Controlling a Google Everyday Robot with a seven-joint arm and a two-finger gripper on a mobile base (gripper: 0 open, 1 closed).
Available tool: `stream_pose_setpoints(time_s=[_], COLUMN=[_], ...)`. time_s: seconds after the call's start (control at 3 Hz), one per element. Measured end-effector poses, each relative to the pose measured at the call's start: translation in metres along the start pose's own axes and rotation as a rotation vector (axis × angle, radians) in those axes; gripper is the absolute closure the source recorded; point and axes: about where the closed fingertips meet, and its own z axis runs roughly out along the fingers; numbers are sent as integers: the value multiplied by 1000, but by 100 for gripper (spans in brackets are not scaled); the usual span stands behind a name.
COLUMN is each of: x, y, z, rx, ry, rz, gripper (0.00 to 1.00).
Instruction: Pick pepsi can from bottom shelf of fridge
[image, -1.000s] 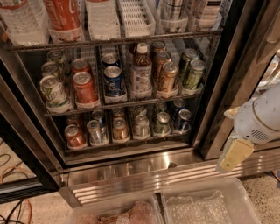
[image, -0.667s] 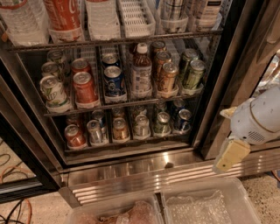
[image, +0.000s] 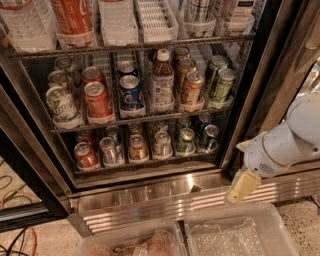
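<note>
The fridge (image: 150, 202) stands open in front of me, with wire racks of drinks and a ribbed steel base. The bottom shelf (image: 150, 164) holds a row of small cans in clear trays. The pepsi can (image: 209, 138), dark blue with a silver top, stands at the front of the far right lane, with another dark can behind it. A green-and-silver can (image: 186, 141) is in the lane to its left. My gripper (image: 242, 187), on the white arm, hangs outside the fridge, below and to the right of the pepsi can, in front of the steel base.
The middle rack holds a brighter blue can (image: 130, 93), a bottle (image: 162, 82) and red, green and gold cans. A black door frame (image: 250, 100) stands between my arm and the shelves. Two clear plastic bins (image: 235, 232) sit below. Cables lie on the floor at the left.
My gripper has moved left and slightly down, closer to the fridge's lower right corner. The cans have not moved.
</note>
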Motion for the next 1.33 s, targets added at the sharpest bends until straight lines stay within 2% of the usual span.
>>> stream_pose_setpoints(time_s=[0.33, 0.67, 1.0, 1.33], x=[11, 11, 8, 9], y=[-7, -7, -13, -18], z=[55, 55, 69, 87], rx=[-24, -24, -44, -33], ry=[-59, -59, -57, -153], rz=[89, 89, 91, 148], gripper=[0, 0, 0, 0])
